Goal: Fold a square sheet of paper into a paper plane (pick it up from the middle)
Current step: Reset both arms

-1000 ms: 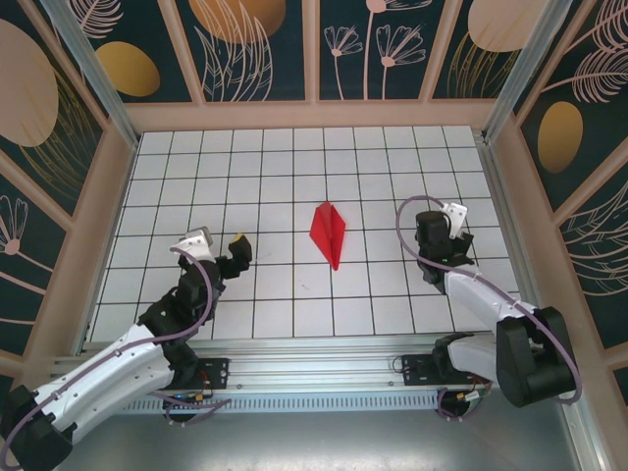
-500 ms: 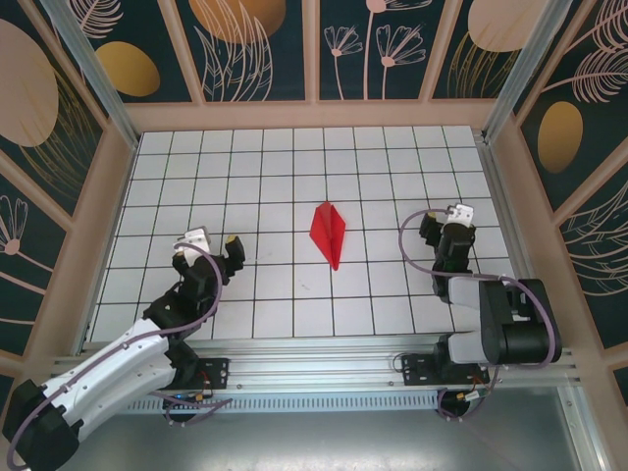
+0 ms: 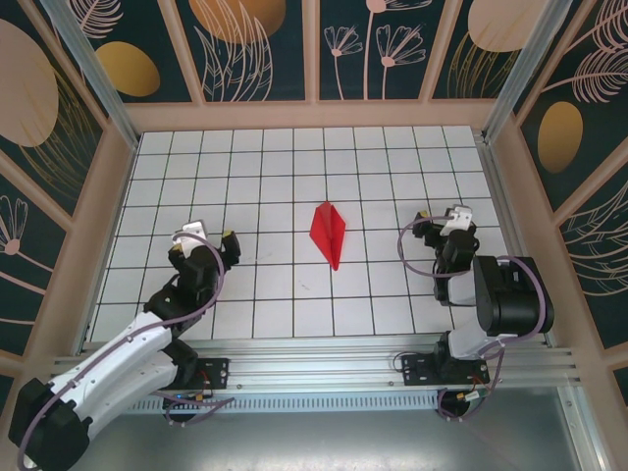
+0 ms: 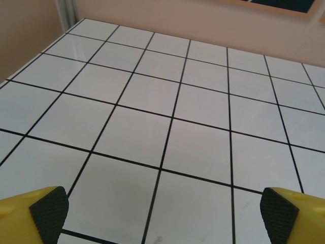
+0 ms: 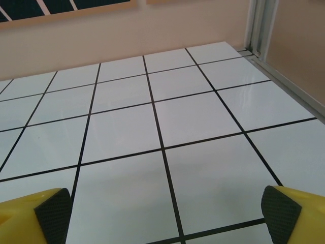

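Observation:
The red paper lies folded as a narrow pointed paper plane (image 3: 329, 234) on the white grid table (image 3: 294, 167), in the middle, its long tip toward the near edge. No gripper touches it. My left gripper (image 3: 208, 243) hovers about three tiles to its left, and in its wrist view the left gripper (image 4: 162, 218) is open, with only bare tiles between the black pads (image 4: 49, 213). My right gripper (image 3: 444, 222) is about two tiles right of the plane. In the right wrist view the right gripper (image 5: 165, 216) is open over bare tiles, pads (image 5: 278, 213) far apart.
Tan walls (image 3: 314, 116) with dark floral panels enclose the table at the back and both sides. A metal corner post (image 5: 259, 25) stands at the right rear. The arms' mounting rail (image 3: 314, 358) runs along the near edge.
Both grippers have shifted a little. The right gripper swung to face the back wall and its jaws widened. The paper plane has not moved.

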You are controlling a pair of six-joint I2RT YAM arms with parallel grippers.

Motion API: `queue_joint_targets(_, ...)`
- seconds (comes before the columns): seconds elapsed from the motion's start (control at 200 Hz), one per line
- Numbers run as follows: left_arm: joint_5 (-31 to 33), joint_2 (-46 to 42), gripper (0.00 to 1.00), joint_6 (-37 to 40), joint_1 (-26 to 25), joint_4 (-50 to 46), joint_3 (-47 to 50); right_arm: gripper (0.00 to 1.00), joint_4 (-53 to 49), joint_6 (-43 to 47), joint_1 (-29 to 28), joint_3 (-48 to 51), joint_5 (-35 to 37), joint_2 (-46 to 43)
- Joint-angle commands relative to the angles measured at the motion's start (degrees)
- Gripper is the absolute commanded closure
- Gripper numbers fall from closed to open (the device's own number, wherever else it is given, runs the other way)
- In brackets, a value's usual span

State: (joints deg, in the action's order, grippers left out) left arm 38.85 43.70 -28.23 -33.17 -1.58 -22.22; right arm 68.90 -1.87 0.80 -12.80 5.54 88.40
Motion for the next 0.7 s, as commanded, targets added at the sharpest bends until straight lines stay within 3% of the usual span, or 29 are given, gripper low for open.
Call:
queue_joint_targets(0.0,0.35,0.15,0.01,1.91,3.63,4.19,-1.42,0.01,5.02,-1.5,-1.45,0.81,8.33,-0.33)
queue_joint_targets(0.31,-4.95,10.61,0.01,10.52,14.54,20.12,-0.73,0.01,5.35,-1.29,-1.35,0.93,7.65,-0.21)
queue_joint_targets(0.47,-7.36,16.75,0.01,14.93,18.88,33.72,3.15,0.01,5.32,-1.3,-1.41,0.89,7.64,-0.22)
queue_joint_targets(0.545,-8.59,19.65,0.01,16.28,20.72,33.46,1.39,0.01,5.32,-1.3,-1.41,0.93,7.63,-0.18)
queue_joint_targets(0.63,-9.51,22.42,0.01,20.26,21.85,42.43,3.83,0.01,5.28,-1.32,-1.34,0.88,7.64,-0.24)
queue_joint_targets(0.696,-12.98,24.84,0.01,19.17,24.07,48.34,6.18,0.01,5.33,-1.3,-1.4,0.92,7.66,-0.17)
